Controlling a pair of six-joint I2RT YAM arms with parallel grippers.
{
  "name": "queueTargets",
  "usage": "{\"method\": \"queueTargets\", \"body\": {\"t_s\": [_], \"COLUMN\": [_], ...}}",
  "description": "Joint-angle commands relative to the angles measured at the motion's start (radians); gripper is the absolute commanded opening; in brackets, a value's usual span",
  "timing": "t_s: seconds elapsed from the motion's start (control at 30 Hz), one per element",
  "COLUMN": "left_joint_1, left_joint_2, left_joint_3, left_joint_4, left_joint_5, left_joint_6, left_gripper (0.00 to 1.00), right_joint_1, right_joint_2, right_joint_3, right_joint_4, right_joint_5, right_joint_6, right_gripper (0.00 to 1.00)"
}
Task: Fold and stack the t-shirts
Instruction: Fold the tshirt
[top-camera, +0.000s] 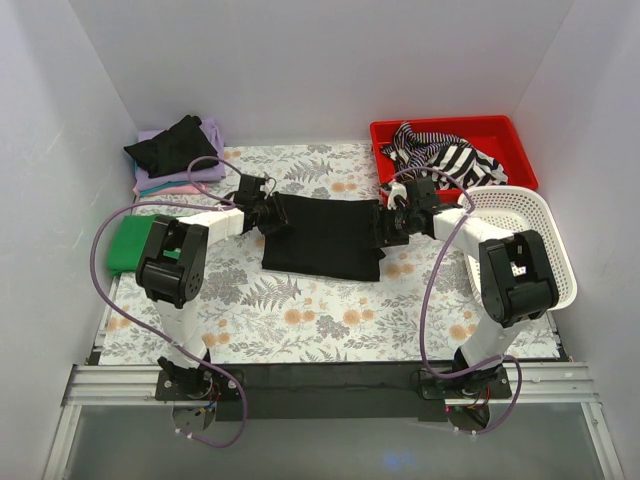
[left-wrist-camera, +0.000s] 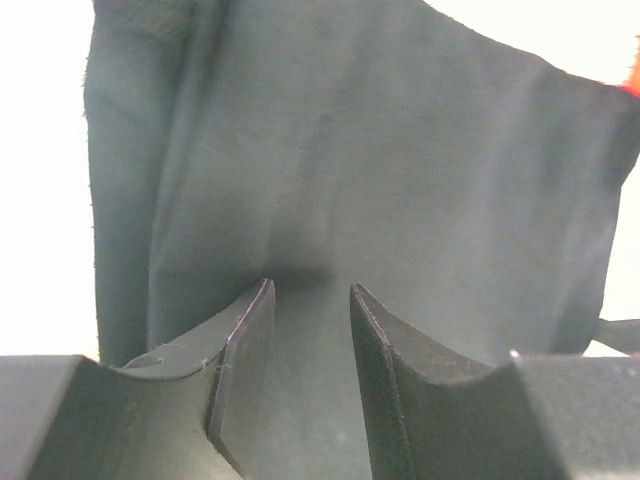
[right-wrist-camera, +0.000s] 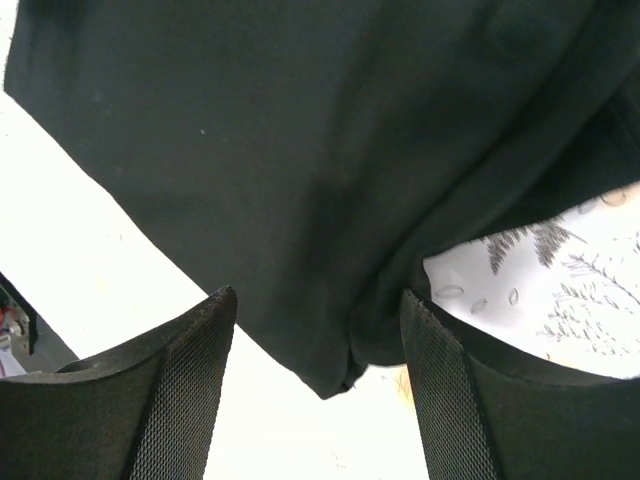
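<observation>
Left gripper (left-wrist-camera: 310, 290), jaws part open, is at the left edge of the black t-shirt (top-camera: 325, 235), which lies at frame centre on the floral table covering (top-camera: 300, 320). Right gripper (right-wrist-camera: 318, 295) stands wide around the shirt's right edge.

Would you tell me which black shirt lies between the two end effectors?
The black shirt spread out mid-table; the other black one sits crumpled atop the back-left stack.

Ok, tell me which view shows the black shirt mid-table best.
Top view: it alone takes in the whole black shirt, laid out flat. Each wrist view shows only a close patch of its cloth.
</observation>
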Motion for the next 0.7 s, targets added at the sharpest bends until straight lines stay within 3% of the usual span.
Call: {"method": "queueTargets", "body": {"t_s": [0.0, 0.27, 0.37, 0.4, 0.47, 0.67], "left_joint_1": [-0.003, -0.003, -0.002, -0.002, 0.003, 0.050], "left_joint_2": [0.032, 0.063, 0.068, 0.069, 0.071, 0.071], "left_joint_3": [0.014, 0.004, -0.002, -0.006, -0.020, -0.071], "left_joint_4": [-0.007, -0.018, -0.022, -0.022, -0.022, -0.013], "left_joint_5": [-0.046, -0.081, -0.106, -0.115, -0.141, -0.155], "left_joint_6": [0.011, 0.019, 0.022, 0.022, 0.016, -0.020], "left_gripper": [0.35, 0.35, 0.35, 0.35, 0.35, 0.35], "right_joint_1": [0.005, 0.005, 0.005, 0.005, 0.006, -0.041], "right_joint_2": [0.036, 0.137, 0.151, 0.152, 0.140, 0.091], "right_joint_3": [-0.012, 0.005, 0.002, -0.001, -0.002, -0.048], "right_joint_4": [0.059, 0.085, 0.110, 0.116, 0.119, 0.137], "right_joint_5": [-0.049, -0.081, -0.096, -0.099, -0.092, -0.076], "right_joint_6": [0.022, 0.030, 0.037, 0.039, 0.043, 0.046], "right_gripper": [0.71, 0.67, 0.39, 0.20, 0.04, 0.01]}}
